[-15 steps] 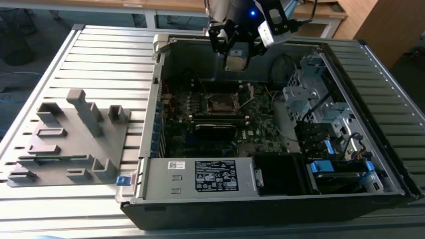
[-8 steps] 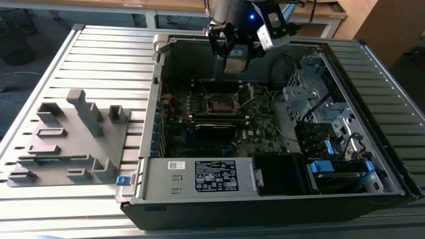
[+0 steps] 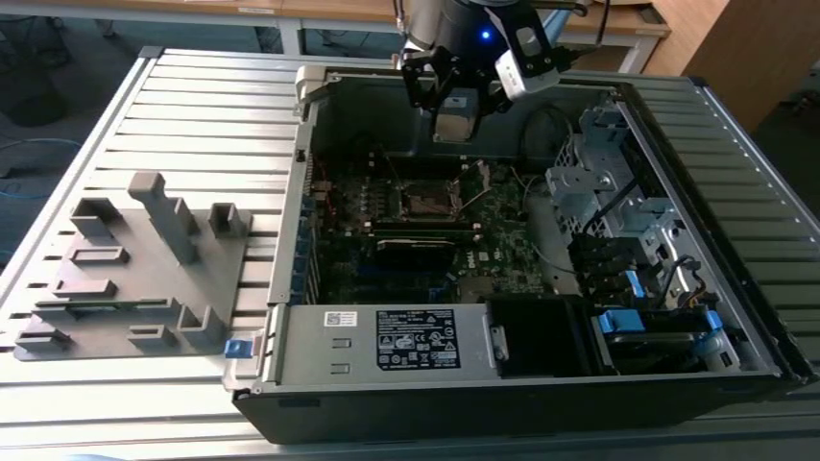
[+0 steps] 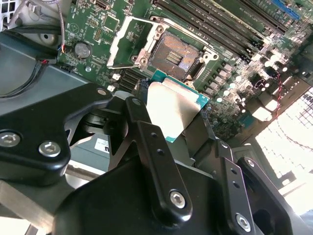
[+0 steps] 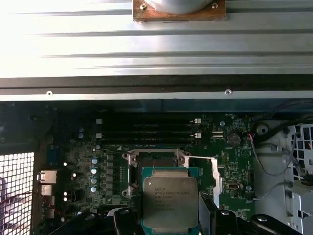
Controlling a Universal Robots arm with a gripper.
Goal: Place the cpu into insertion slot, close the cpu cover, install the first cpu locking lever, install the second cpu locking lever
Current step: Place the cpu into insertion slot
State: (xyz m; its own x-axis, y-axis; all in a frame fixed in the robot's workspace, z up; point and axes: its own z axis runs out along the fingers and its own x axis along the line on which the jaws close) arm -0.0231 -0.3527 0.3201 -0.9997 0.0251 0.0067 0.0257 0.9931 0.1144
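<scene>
Item one, the gripper (image 4: 172, 120): I see its black fingers (image 4: 141, 120) drawn in to a narrow gap, clamped on opposite edges of the cpu (image 4: 171, 105). I have it hanging inside the open computer case (image 3: 384, 357), toward the far wall, above the motherboard (image 3: 506, 235). Item two, the cpu: held clear of the board, just beside the insertion slot (image 4: 177, 56) and not touching it. The first wrist view gives me the cpu (image 5: 169, 198) face-on, grey metal top toward the camera, green edge showing, its sides squared to the insertion slot (image 5: 155, 160), which it partly covers. The second wrist view gives me what that one hides: the whole dark socket bed lying bare and the cpu cover (image 4: 117, 44) swung open beside it. The chip is square, so I log no long axis; its flat face lies roughly parallel to the board. Item three, from the exterior view: the gripper (image 3: 455, 108), the insertion slot (image 3: 423, 200), and a grey fixture block (image 3: 141, 274) on the slatted table (image 3: 192, 106), at the exterior view's left.
</scene>
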